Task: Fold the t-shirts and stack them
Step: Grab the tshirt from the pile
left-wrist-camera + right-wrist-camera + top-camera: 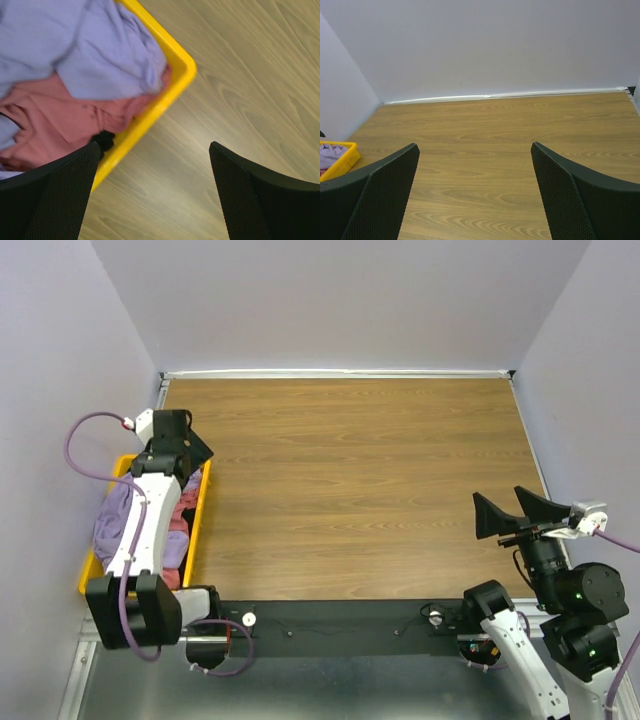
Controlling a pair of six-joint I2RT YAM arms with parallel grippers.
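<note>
Both spread wide, empty: left hand point(154, 150), right hand point(475, 149).
Grabbing the purple shirt point(100, 55) by the bin point(178, 54) corner could snag the pink shirt point(55, 120) too, or catch the rim.

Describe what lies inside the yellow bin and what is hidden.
A lavender t-shirt lies over a red-pink t-shirt; a dark cloth peeks out near the wall of the yellow bin. Anything beneath is covered.

Yellow bin point(201, 510) partly hidden
The left arm point(145, 515) covers much of it from above; the dark shirt point(103, 139) shows only a scrap (shape unclear).
</note>
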